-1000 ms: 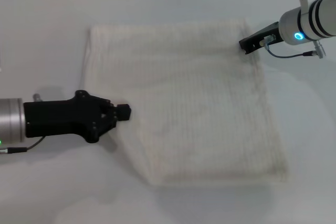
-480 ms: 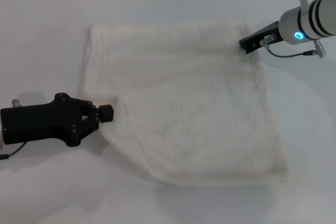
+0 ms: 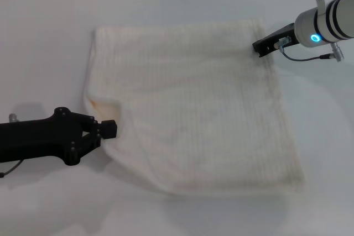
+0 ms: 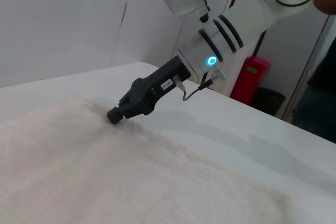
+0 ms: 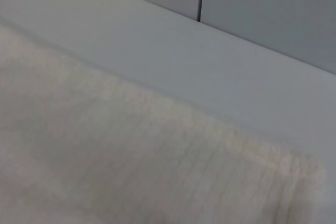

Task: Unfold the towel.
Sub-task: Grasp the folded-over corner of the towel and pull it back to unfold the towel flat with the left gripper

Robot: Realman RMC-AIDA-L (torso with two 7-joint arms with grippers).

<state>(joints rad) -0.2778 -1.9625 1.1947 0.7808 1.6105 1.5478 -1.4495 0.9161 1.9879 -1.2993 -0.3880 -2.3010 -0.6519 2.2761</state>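
Note:
The cream-white towel [image 3: 193, 98] lies spread across the white table [image 3: 44, 53], ribbed and roughly square. Its near-left part is drawn out into a fold toward my left gripper [image 3: 112, 129], which is raised above the table at the towel's near-left edge and is shut on the cloth there. My right gripper [image 3: 258, 48] sits at the towel's far-right corner, fingers together on the hem. The left wrist view shows that right gripper [image 4: 114, 115] resting on the towel [image 4: 105, 171] at its far edge. In the right wrist view only towel [image 5: 105, 156], bare table and the grey wall show.
Bare white table [image 3: 321, 136] surrounds the towel on all sides. A grey wall stands behind the table's far edge. Beyond the table, the left wrist view shows a red box [image 4: 252, 77] on the floor.
My left gripper has slid left and slightly nearer, dragging the towel's near-left edge with it. The right gripper has stayed at the far-right corner.

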